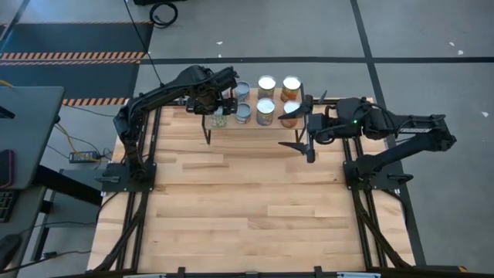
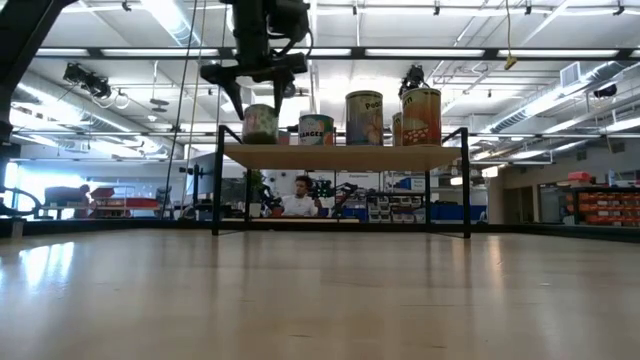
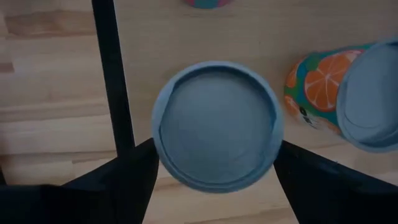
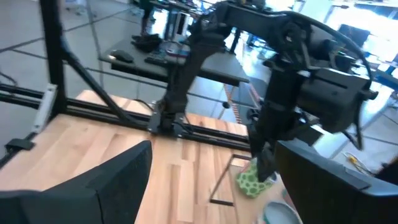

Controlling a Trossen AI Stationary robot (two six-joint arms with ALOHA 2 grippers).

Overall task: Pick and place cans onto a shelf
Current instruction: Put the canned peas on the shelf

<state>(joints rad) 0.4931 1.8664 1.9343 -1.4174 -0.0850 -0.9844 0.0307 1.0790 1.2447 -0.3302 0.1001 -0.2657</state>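
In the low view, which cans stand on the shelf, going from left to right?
Green-patterned can under the left tool → short can with a teal label → tall can with a blue label → orange-tan can.

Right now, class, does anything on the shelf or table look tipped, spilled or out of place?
Nothing stands out. The cans stand upright on the shelf, none tipped or spilled. The left end effector is over the end can; the right end effector is open beside the shelf.
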